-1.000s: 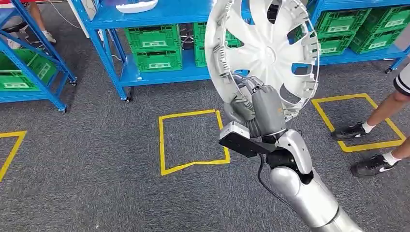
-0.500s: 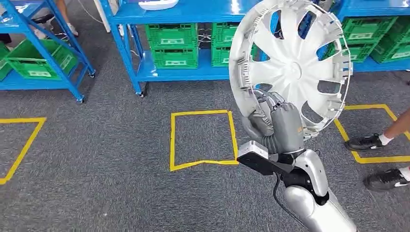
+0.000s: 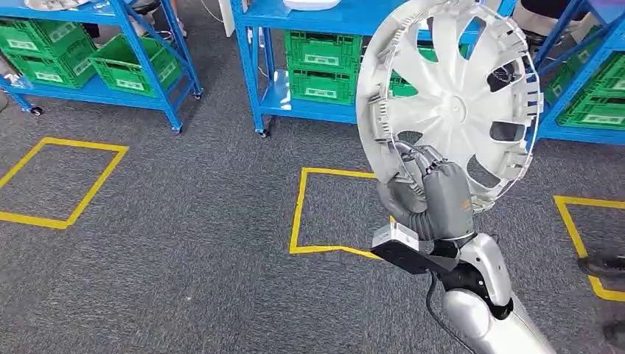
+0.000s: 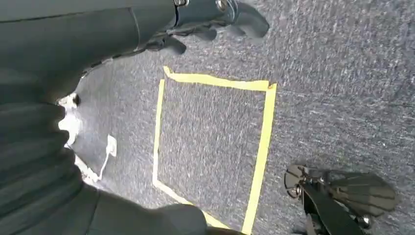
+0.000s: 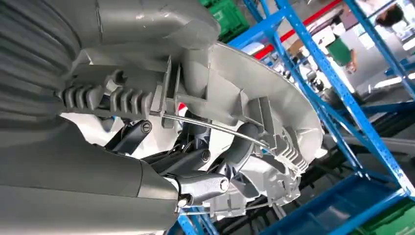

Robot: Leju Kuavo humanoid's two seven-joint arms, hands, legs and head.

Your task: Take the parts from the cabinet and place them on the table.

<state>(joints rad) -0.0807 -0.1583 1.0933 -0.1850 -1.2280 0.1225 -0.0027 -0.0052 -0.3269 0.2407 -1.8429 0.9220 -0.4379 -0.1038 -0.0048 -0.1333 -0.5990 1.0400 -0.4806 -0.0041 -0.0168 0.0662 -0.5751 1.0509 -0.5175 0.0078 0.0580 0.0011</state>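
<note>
1. The right hand [image 3: 435,195] grips the silver wheel cover [image 3: 449,103] by its lower rim, held upright at two o'clock in the head view.
2. Since a second ago the blue racks [image 3: 258,81] have slid rightward: the robot is turning, part in hand, probably toward the table.
3. The left hand [image 4: 215,19] hangs over the carpet [image 4: 342,73]; fingers are open, holding nothing.
</note>
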